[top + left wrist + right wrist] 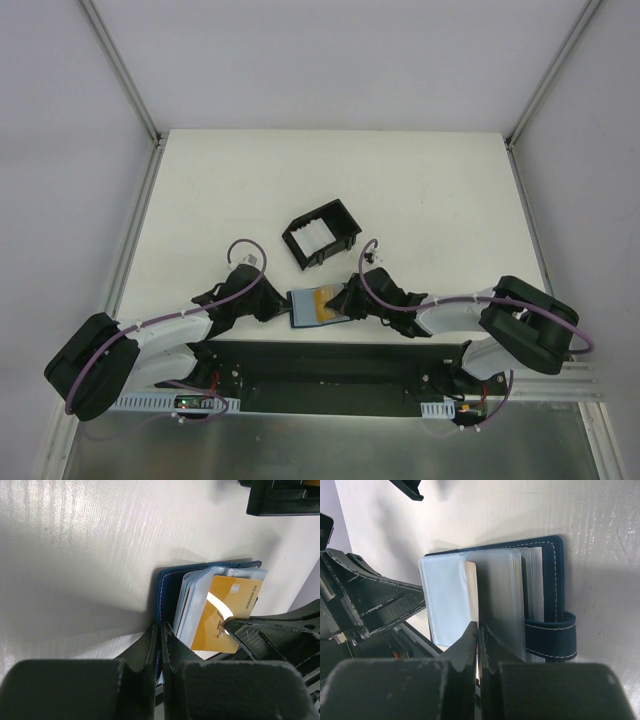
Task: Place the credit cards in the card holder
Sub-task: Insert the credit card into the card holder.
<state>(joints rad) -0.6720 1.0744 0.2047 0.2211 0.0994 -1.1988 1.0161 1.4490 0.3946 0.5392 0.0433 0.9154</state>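
The navy card holder (305, 308) lies open on the white table near the front edge, its clear sleeves fanned out (445, 600). My left gripper (161, 626) is shut on the edge of its dark blue cover (167, 587). A gold-faced credit card (227, 607) stands among the sleeves, and it appears edge-on (472, 587) in the right wrist view. My right gripper (478, 626) is shut on that card's near edge. From above, the left gripper (283, 305) and the right gripper (345, 303) flank the holder.
A black open-sided box frame (320, 233) stands behind the holder with something whitish (312, 238) inside. The black base plate (330, 365) runs along the table's near edge just below the holder. Metal posts frame the table's sides.
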